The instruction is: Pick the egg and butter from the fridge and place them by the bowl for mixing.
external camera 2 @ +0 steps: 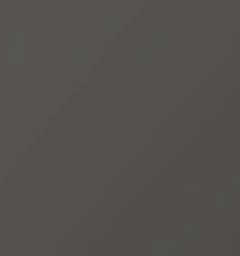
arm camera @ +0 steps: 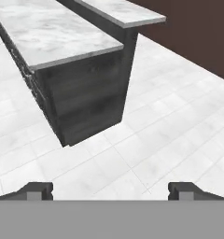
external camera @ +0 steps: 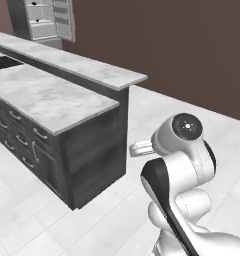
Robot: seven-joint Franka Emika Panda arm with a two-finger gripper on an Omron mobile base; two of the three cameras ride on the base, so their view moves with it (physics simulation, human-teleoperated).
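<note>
The fridge stands far off at the top left of the left base view, its door open and its white shelves and ribbed door racks showing. The egg, the butter and the bowl are out of view. My gripper is open, its two dark fingertips wide apart with nothing between them. It looks down at the white tiled floor and the end of the kitchen island. My arm is folded low at the lower right of the left base view, its hand reaching left toward the island's end.
The dark island with drawers has a marble top and a raised marble bar behind it. White tiled floor lies to its right, before a brown wall. A flat dark grey surface is close before the right base camera.
</note>
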